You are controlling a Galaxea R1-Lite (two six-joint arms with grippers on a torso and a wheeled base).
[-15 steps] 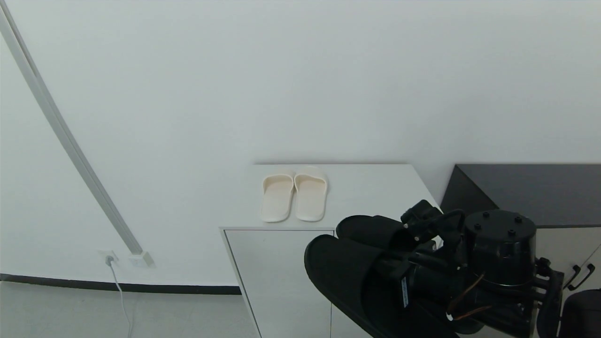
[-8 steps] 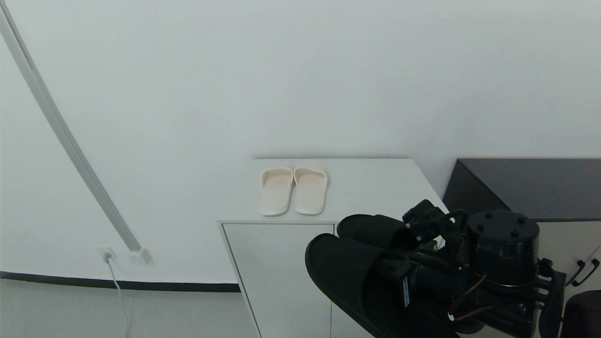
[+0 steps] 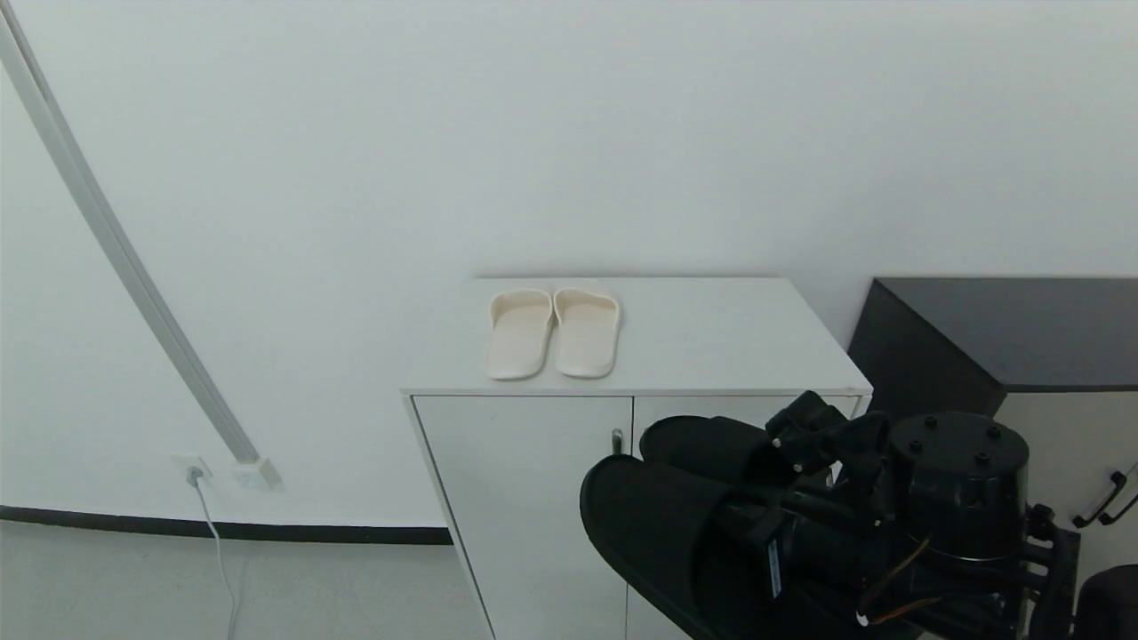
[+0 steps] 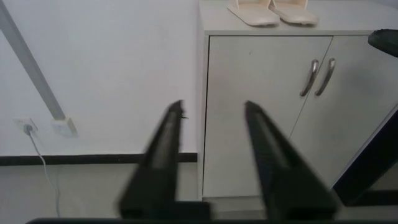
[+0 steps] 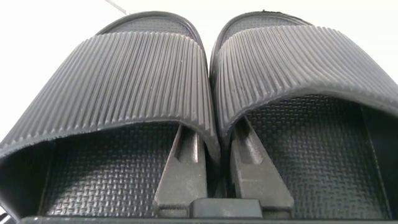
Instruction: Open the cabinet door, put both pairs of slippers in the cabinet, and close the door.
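Note:
A pair of cream slippers [image 3: 553, 332] [image 4: 273, 11] lies side by side on top of the white cabinet [image 3: 516, 498]. Both cabinet doors are shut, with their two metal handles [image 4: 318, 76] meeting at the middle. My right gripper [image 3: 756, 484] [image 5: 217, 168] hangs in front of the right door, level with its upper part. It is shut on the pair of black slippers [image 3: 676, 507] [image 5: 205, 81], pinching their two inner walls together. My left gripper [image 4: 212, 107] is open and holds nothing. It sits low in front of the cabinet's left door, some way off.
A dark-topped cabinet [image 3: 1005, 329] with black handles [image 3: 1098, 507] stands right of the white one. On the wall to the left are a slanting grey conduit [image 3: 116, 240] and a socket with a cable [image 3: 191, 471]. Bare floor lies left of the cabinet.
The whole head picture has shifted, so more of the cabinet's front and a door handle show now. The right gripper still holds the black slippers in the same way.

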